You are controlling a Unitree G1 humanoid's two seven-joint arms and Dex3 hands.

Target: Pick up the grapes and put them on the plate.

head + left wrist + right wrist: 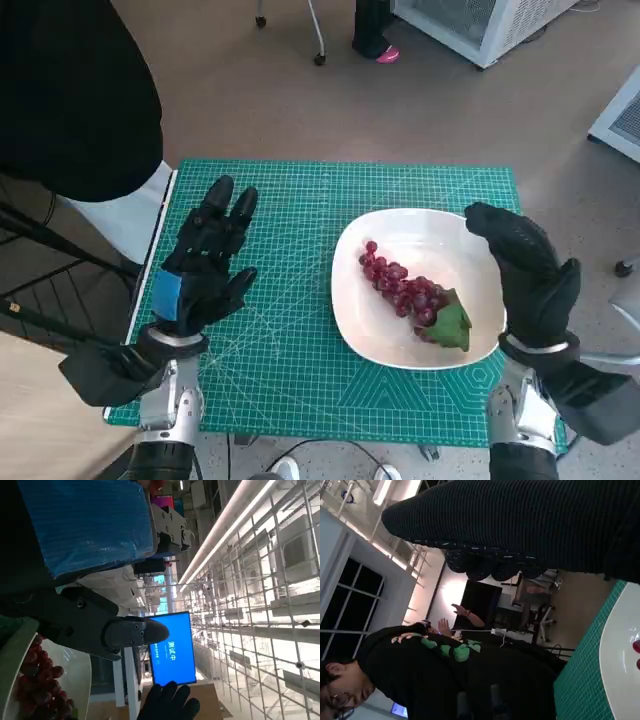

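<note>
The grapes [408, 293] lie on the white plate [440, 235] just inside the right hand [527, 270], which hovers empty with fingers spread, while the left hand [205, 260] hangs empty, fingers apart, well beyond the plate.

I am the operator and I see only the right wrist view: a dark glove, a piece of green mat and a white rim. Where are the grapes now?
Observer: In the head view the grapes lie on the white plate, with a green leaf at the end nearer the robot.
Operator: Does my right robot hand hold them?
Observer: No. The right robot hand is at the plate's right rim, holding nothing, apart from the bunch.
Operator: And the left robot hand?
Observer: The left robot hand is over the green mat, left of the plate, fingers spread and holding nothing.
</note>
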